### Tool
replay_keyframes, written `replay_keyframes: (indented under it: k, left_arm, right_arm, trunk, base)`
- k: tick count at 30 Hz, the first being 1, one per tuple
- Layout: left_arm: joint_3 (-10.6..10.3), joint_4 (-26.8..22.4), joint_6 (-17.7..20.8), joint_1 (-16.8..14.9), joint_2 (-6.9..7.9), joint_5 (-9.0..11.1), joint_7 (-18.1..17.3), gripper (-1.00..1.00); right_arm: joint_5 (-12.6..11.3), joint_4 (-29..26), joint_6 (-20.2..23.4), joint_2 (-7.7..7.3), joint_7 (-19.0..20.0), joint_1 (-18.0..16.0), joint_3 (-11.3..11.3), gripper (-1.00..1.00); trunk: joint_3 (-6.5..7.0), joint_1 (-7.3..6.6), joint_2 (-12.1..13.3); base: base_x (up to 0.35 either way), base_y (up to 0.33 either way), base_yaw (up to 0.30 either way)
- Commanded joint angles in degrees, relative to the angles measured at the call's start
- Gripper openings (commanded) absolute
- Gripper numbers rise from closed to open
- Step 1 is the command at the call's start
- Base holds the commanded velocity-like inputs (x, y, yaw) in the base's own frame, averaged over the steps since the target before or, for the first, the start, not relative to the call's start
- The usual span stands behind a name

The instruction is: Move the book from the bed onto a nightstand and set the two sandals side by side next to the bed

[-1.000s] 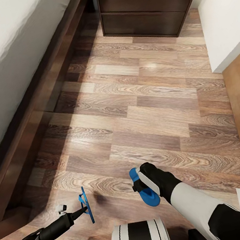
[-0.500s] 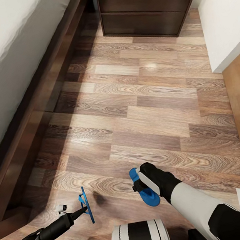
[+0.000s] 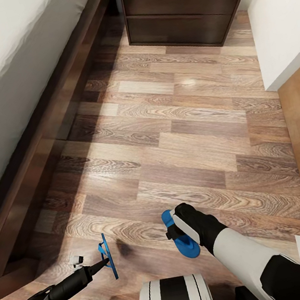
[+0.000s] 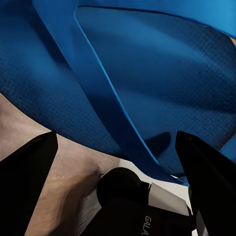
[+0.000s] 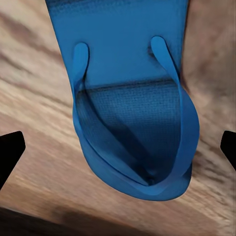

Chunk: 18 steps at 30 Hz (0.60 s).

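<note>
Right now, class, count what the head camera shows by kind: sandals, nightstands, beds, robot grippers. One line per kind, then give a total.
Sandals: 2, one on edge at the left gripper, one by the right gripper
Nightstands: 1
Beds: 1
Grippers: 2, left and right
Total: 6

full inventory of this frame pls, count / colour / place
sandals: 2, bright blue; one on edge at the left claw, one flat beside the right claw
bed: 1, light-grey mattress, dark brown frame; left side
nightstand: 1, dark brown, two drawers; top, by the bed
floor: brown wood planks
wall: white, right side
left claw: 1, black, at the strap of its sandal
right claw: 1, black, fingers wide apart over its sandal
</note>
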Motion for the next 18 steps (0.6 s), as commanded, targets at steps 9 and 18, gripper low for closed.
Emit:
replay_keyframes:
  k: [9,18]
  left_arm:
    - [0.45,0.01,0.57,-0.01,0.01,-0.49,-0.19,-1.00]
    - [0.45,0.05,0.57,-0.01,0.01,-0.45,-0.20,-1.00]
  right_arm:
    - [-0.70,-0.01,0.09,0.00,-1.76,-0.04,0.19,1.00]
    - [-0.93,-0.01,-0.02,0.00,-3.53,-0.04,0.19,1.00]
  trunk:
    - [-0.03,-0.01,-0.01]
    - [-0.03,-0.01,-0.01]
  base:
    - [0.000,0.000,0.000]
    - [0.000,0.000,0.000]
